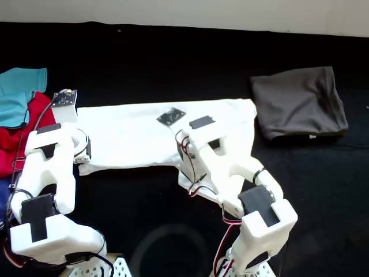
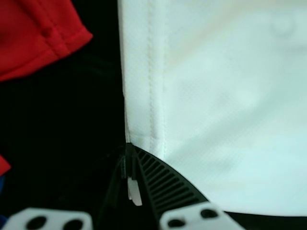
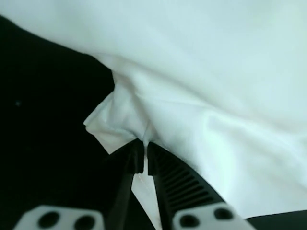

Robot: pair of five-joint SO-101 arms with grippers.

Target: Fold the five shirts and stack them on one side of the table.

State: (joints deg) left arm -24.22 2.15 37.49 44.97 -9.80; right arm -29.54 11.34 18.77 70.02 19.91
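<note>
A black cloth [image 1: 173,63] covers the table from edge to edge, dull and slightly creased; a pale wall [image 1: 230,11] runs as a narrow band along the 12 o'clock edge of the high view; toward 6 o'clock a faint ring mark [image 1: 167,228] shows on the cloth.

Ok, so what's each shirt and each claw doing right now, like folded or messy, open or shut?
white shirt: spread out long, not yet folded small, pinched by both grippers
grey shirt: folded, lying by itself
red shirt: crumpled, unfolded
teal shirt: crumpled, partly over the red shirt
left gripper: shut on the white shirt's hemmed edge
right gripper: shut on a bunched bit of the white shirt
</note>
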